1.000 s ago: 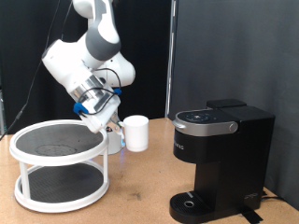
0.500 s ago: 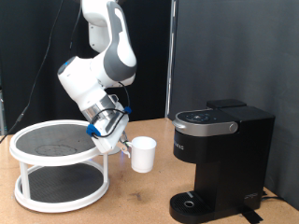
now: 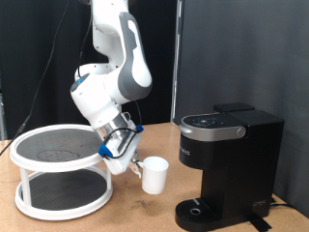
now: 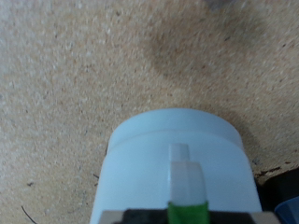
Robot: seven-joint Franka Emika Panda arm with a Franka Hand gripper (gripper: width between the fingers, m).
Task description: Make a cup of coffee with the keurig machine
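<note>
1. The gripper (image 3: pixel 128 160) is clamped on the handle side of the cup (image 3: pixel 154 175), which it carries above the tabletop (image 3: pixel 126 215); the wrist view shows the cup's handle (image 4: pixel 184 179) running up between the fingers, with the white body just beyond.
2. In the exterior view the cup hangs between the white two-tier round stand (image 3: pixel 60 174) on the left and the keurig machine (image 3: pixel 227 168) on the right, near the machine's front but apart from it.
3. As a judgement, the task is in an early stage: the cup is picked up and partly carried over, yet it is not on the machine's drip base (image 3: pixel 214 215), which shows nothing standing on it.
4. The machine's top lid (image 3: pixel 214 123) appears shut; whether a pod is loaded cannot be told, and no brewing is visible.
5. Compared with a second ago, the arm has swung rightward and lower, bringing the cup from beside the stand's upper tier down and closer to the machine.
</note>
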